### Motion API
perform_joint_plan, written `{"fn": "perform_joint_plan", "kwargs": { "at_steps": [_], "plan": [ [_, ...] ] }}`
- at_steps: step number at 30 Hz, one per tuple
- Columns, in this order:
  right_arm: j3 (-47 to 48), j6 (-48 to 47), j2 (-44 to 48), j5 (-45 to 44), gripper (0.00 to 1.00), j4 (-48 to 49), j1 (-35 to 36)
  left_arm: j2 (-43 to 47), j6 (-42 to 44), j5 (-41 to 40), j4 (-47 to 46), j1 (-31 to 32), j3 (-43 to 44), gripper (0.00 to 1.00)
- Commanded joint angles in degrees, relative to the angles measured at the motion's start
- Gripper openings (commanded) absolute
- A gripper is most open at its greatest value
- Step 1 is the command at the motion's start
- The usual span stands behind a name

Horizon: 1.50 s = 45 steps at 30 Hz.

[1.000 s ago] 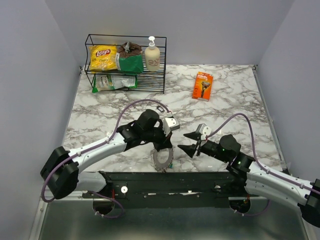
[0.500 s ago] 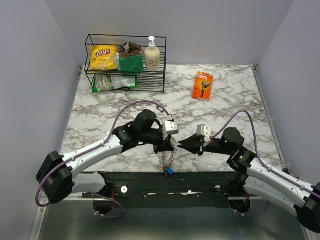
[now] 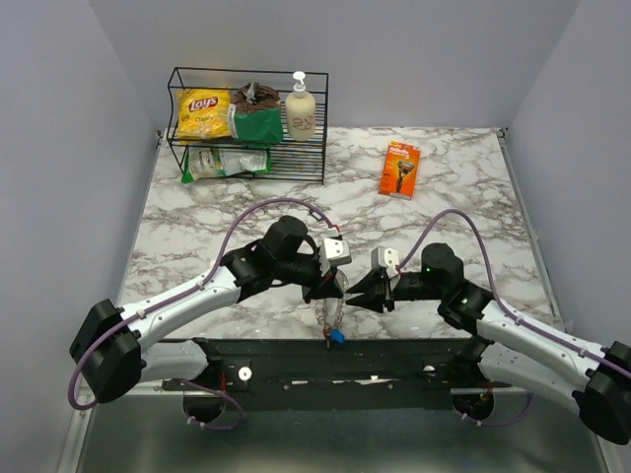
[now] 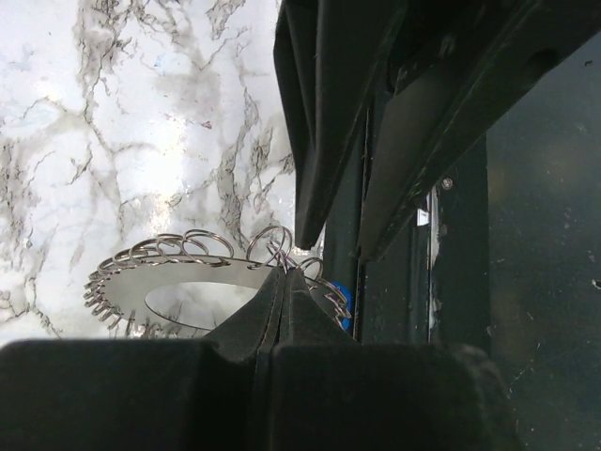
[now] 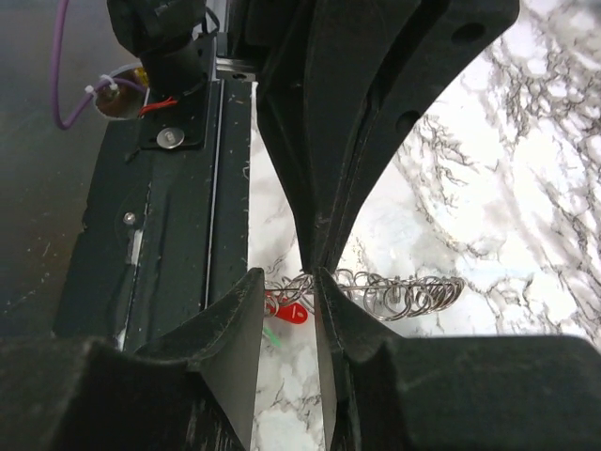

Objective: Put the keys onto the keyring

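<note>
My left gripper is shut on one small loop of the keyring, a silvery plate edged with several wire loops, and holds it hanging over the table's near edge. In the left wrist view the fingertips pinch a loop of the keyring, with a blue key behind it. My right gripper is open just right of the ring. In the right wrist view its gripper flanks the ring's loops and a red key. A green key hangs below it, and the keyring extends right.
A black wire rack with a Lays bag, a green bag and a soap bottle stands at the back left. An orange razor box lies at the back right. The black base rail runs along the near edge under the ring.
My right gripper has moved toward the near edge, beside the hanging keyring. My left gripper lifted and turned the ring edge-on over the last second and is still moving slowly.
</note>
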<state>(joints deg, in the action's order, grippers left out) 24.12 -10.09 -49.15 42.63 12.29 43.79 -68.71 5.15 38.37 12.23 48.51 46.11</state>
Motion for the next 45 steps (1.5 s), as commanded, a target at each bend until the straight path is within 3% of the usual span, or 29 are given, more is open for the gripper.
{"fn": "perform_joint_plan", "kwargs": {
  "at_steps": [1, 15, 32, 39, 45],
  "plan": [
    [2.77, -0.02, -2.53, 1.05, 0.36, -2.18, -0.37, 2.17, 0.21, 2.5, -0.8, 0.53, 0.56, 0.0],
    [2.6, 0.07, -2.62, -2.38, 0.35, -2.27, -0.28, 2.17, -0.23, 3.55, -0.36, 1.15, 1.18, 0.0],
    [3.04, 0.33, -4.99, 0.61, 0.31, -2.27, -0.28, 3.58, -0.93, 4.26, -0.63, 1.41, 1.62, 0.0],
    [3.48, 0.59, -5.61, 1.66, 0.03, -2.1, -0.28, 2.97, -1.19, 4.34, -0.63, 1.5, 1.79, 0.0],
    [2.34, 1.82, -4.56, 1.84, 0.01, -0.61, -0.2, 3.93, -2.59, 0.57, -2.99, 1.41, 0.92, 0.0]
  ]
}}
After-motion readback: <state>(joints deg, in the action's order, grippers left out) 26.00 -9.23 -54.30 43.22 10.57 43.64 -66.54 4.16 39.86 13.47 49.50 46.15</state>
